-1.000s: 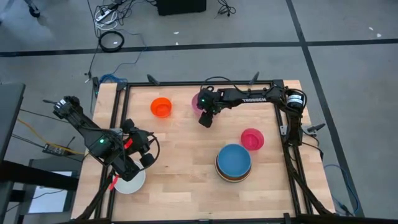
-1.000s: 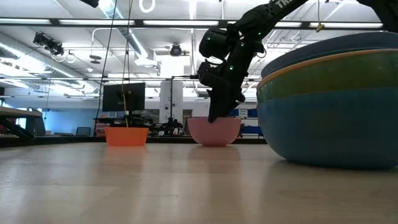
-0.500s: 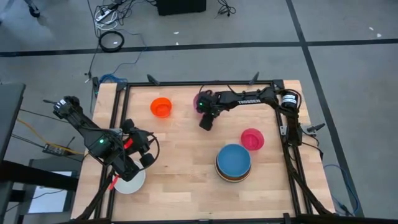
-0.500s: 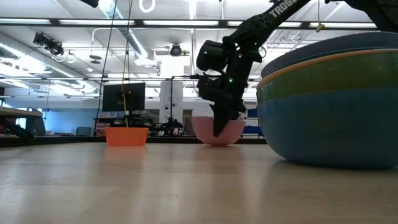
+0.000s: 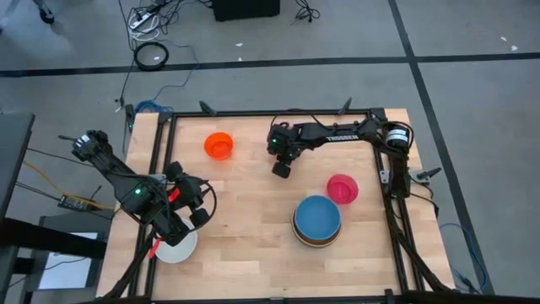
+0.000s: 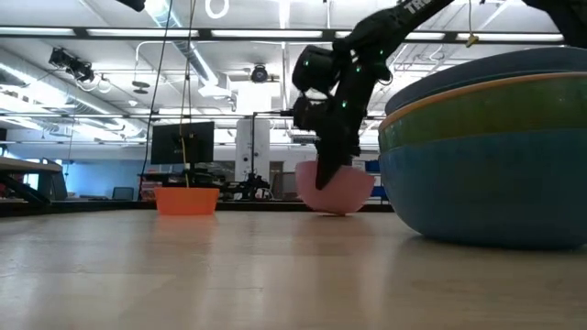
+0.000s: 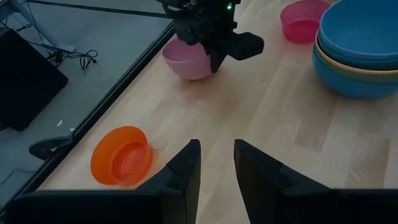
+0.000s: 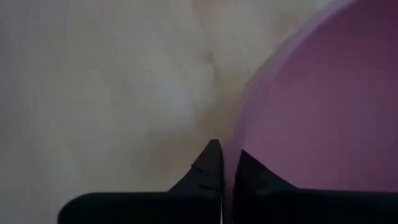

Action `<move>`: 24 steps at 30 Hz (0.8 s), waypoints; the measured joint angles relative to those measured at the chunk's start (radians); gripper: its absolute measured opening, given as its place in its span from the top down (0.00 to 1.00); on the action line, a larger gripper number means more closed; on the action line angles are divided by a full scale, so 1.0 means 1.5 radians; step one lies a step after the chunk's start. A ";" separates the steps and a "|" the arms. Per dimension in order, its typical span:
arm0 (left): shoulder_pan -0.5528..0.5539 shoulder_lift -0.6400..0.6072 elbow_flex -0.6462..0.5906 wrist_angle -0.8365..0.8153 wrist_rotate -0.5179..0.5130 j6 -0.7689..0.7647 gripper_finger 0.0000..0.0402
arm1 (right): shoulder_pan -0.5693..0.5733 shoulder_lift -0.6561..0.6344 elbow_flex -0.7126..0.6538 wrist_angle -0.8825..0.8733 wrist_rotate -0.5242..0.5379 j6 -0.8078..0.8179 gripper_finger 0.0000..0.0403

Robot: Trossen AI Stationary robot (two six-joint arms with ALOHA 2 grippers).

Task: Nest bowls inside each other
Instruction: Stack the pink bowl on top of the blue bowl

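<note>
A pink bowl (image 7: 186, 60) stands tilted on the table near its far edge, also seen in the low view (image 6: 337, 191). My right gripper (image 5: 281, 168) is shut on its rim. An orange bowl (image 5: 218, 144) rests on its base at the far left. A small magenta bowl (image 5: 342, 188) sits at the right. Nearer the front stands a stack of bowls with a blue bowl (image 5: 317, 219) on top. My left gripper (image 7: 216, 167) hovers open and empty over the table's left side, above a white bowl (image 5: 175, 247). My right gripper pinches the pink bowl's rim (image 8: 231, 163) on its near side, one finger (image 8: 210, 168) outside the wall and the other finger (image 8: 252, 177) inside. The fingers come from above, slanting down. The bowl is tipped, its underside (image 6: 339, 209) low at the table.
The black frame (image 5: 160, 169) runs around the wooden table top. The tall stack of bowls (image 6: 486, 156) fills the right of the low view. Bare wood (image 5: 253, 228) lies between the orange bowl, the stack and the near edge.
My right gripper has sunk a little over the pink bowl's rim and shut on it. The bowl, which stood level, is now tipped and has shifted slightly toward the table's right.
</note>
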 joint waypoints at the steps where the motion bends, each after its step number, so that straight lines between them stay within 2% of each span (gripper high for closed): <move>1: 0.000 0.000 0.000 0.000 0.000 0.000 0.74 | 0.004 -0.010 0.000 -0.003 -0.003 0.000 1.00; 8: 0.000 0.000 0.000 0.000 0.000 0.000 0.74 | 0.057 -0.123 -0.001 -0.031 0.004 0.012 1.00; 17: 0.000 0.000 0.000 0.002 0.000 0.000 0.74 | 0.187 -0.299 -0.001 -0.098 0.023 0.091 1.00; 24: 0.000 0.000 0.000 0.001 0.000 0.000 0.74 | 0.323 -0.329 -0.001 -0.156 0.053 0.195 1.00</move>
